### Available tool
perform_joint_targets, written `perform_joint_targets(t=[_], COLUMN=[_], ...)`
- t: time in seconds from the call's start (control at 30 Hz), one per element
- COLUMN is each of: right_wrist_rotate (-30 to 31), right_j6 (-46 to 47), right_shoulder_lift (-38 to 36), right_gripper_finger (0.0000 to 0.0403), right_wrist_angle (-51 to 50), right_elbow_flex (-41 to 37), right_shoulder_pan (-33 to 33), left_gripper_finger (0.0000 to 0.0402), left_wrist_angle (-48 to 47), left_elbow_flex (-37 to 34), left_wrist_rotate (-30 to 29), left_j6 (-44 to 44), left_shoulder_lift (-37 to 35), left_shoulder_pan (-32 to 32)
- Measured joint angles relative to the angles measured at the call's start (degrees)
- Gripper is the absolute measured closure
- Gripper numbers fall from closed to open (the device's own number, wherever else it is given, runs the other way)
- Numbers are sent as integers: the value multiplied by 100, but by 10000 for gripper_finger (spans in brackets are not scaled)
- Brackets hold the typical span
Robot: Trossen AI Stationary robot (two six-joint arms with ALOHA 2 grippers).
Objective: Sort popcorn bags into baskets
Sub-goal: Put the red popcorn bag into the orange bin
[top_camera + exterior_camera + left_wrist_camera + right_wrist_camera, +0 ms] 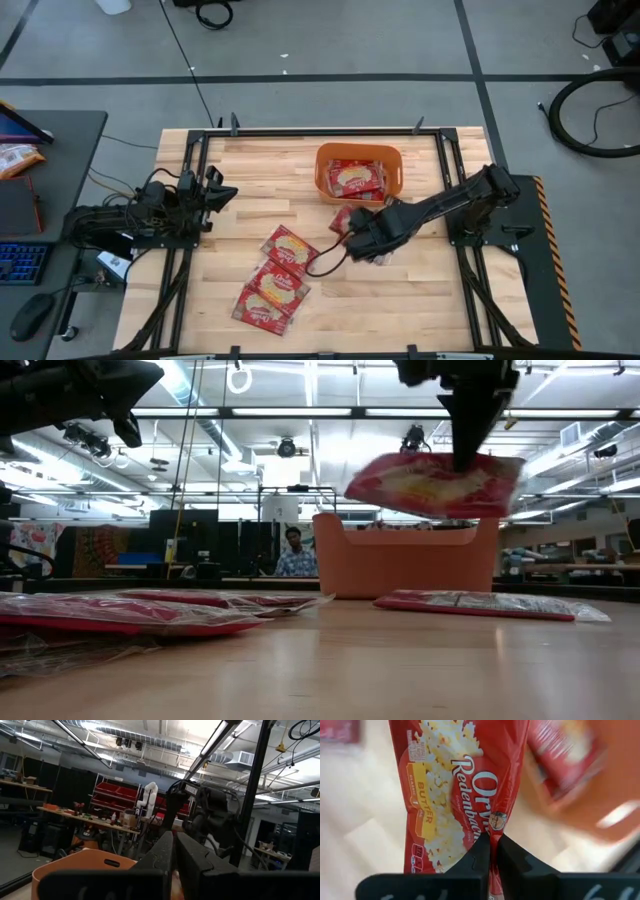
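Popcorn bag [455,795] hangs pinched in the closed right end effector [492,851], lifted off the worktop [420,290], long axis running away from the fingers. Basket [392,160] lies just beyond it. Left end effector [174,860] waits closed, well apart.

wooden table [420,290], popcorn bags [273,290], orange basket [328,175]

In the high view the right arm covers most of the held popcorn bag [343,219]. In the low view that bag [432,485] is motion-blurred. The right wrist view cuts its top edge off, and the orange basket [600,780] behind is a blur.
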Motion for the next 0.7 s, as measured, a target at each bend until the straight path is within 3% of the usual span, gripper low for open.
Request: perform_joint_targets(t=[0.27, 0.7], right_wrist_rotate=[1219, 2239], right_j6=[-1588, -4056], right_shoulder_lift=[2, 2], right_gripper_finger=[377, 366], right_wrist_angle=[-469, -210], right_elbow_flex=[198, 198], right_shoulder_pan=[-518, -1926], left_gripper_finger=[377, 377], left_wrist_angle=[2, 0], left_elbow_flex=[0, 0], left_wrist_rotate=[0, -1], left_j6=[0, 7], left_shoulder_lift=[0, 0], left_shoulder_pan=[0, -1])
